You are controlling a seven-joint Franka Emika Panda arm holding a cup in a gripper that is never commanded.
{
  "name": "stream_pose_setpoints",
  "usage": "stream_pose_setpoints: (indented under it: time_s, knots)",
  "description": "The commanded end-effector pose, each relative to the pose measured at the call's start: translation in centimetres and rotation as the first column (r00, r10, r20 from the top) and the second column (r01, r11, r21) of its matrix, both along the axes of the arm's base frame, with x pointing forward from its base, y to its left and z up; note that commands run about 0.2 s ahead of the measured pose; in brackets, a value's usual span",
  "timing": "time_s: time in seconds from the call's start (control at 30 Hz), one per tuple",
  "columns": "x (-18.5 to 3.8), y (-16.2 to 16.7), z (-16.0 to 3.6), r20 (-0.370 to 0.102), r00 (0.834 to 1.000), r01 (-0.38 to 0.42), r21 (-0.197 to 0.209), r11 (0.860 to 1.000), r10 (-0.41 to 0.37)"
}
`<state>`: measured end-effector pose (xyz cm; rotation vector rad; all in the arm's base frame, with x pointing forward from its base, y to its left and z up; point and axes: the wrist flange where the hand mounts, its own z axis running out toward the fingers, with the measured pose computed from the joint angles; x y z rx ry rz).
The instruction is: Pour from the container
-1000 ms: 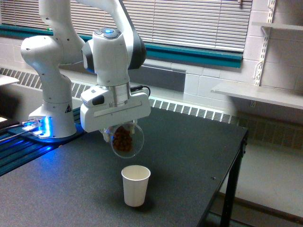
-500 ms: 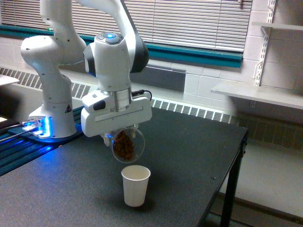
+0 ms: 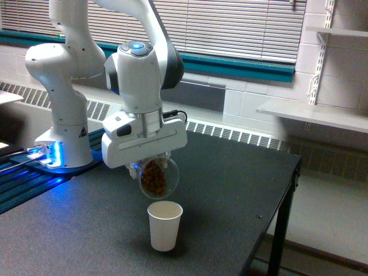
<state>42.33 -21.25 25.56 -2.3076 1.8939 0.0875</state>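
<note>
The container (image 3: 157, 178), clear with brown bits inside, hangs tilted in the air, its mouth turned down toward the white paper cup (image 3: 165, 225) just below it. The pincer (image 3: 150, 168) grips it from above. The cup stands upright on the dark surface (image 3: 230, 172), away from its edges.

This looks like a robotics lab in an institutional building; a white arm (image 3: 75, 69) stands on a base lit blue, bolted beside a black table (image 3: 230, 172). Painted block walls (image 3: 253, 95), a teal-trimmed window with blinds (image 3: 230, 23), a long radiator (image 3: 236, 133) and bracketed wall shelves (image 3: 313, 115) show it.
</note>
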Motion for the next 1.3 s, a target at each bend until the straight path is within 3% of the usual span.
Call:
stream_pose_setpoints:
  time_s: [0.03,0.57,1.3]
  knots:
    - [0.47,0.17,0.09,0.0,1.0,-0.018,0.004,1.0,0.018]
    - [0.53,0.36,-0.56,-0.013,1.0,-0.008,0.037,0.999,0.008]
    - [1.14,0.02,-0.89,-0.033,0.999,0.01,0.05,0.999,-0.008]
